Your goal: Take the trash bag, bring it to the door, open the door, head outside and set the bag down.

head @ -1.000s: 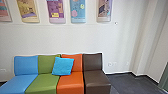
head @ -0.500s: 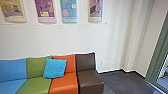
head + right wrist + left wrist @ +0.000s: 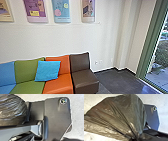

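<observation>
Evidently the pick-up is done: the bag (image 3: 117, 112) bunches into the left end effector (image 3: 135, 139), closed on it. The right end effector's state I cannot tell. Carrying seems partly done; a green frame (image 3: 150, 40), perhaps the door's, stands right of the head frame, paving (image 3: 156, 78) beyond. Opening, exit and set-down remain.

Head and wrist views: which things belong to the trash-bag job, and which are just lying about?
Job:
- trash bag
- green-framed glass, if that is the door

Just about:
- row of seats
- blue cushion
- wall posters
</observation>
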